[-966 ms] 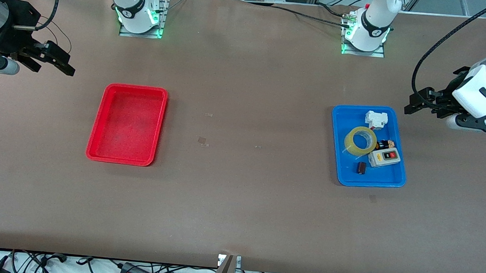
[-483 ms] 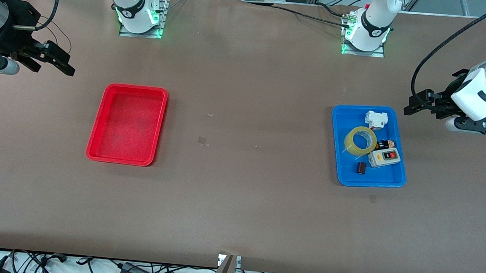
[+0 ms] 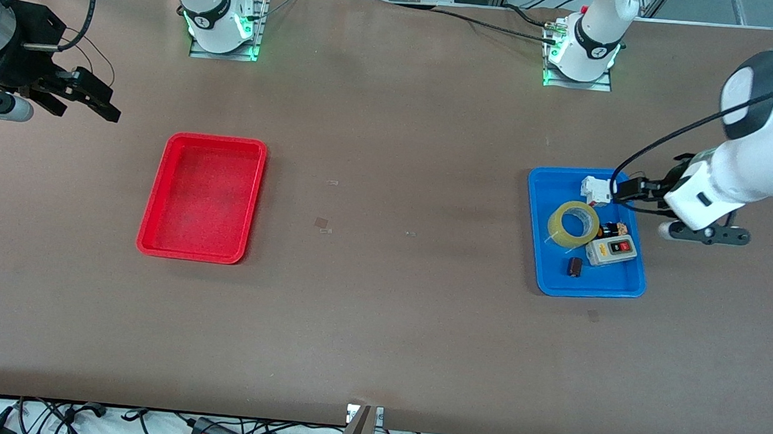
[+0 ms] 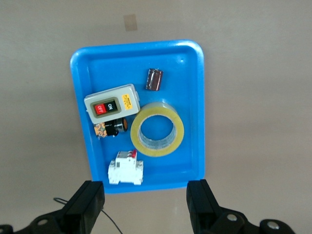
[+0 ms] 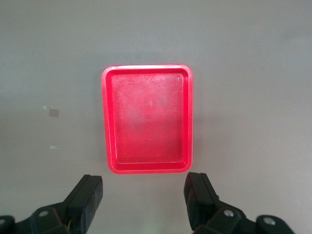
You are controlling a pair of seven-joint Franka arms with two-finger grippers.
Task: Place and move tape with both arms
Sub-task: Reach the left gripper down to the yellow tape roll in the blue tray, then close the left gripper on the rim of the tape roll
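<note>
The tape [image 3: 573,224] is a yellowish translucent roll lying flat in the blue tray [image 3: 590,284], toward the left arm's end of the table. In the left wrist view the tape [image 4: 180,131] lies in the middle of the tray [image 4: 185,73]. My left gripper [image 3: 626,191] is open and empty, up in the air over the tray's edge beside the white breaker, apart from the tape; its fingers spread wide in the left wrist view [image 4: 146,207]. My right gripper [image 3: 92,98] is open and empty, waiting in the air past the red tray [image 3: 203,196].
The blue tray also holds a grey switch box [image 3: 611,250], a white breaker [image 3: 597,190], a small dark cylinder [image 3: 575,267] and a small black and orange part [image 3: 612,229]. The red tray [image 5: 148,119] holds nothing. Small tape scraps [image 3: 322,224] lie mid-table.
My left arm has swung in from outside the blue tray until its gripper is over the tray's edge. The right arm and the tape have not moved.
</note>
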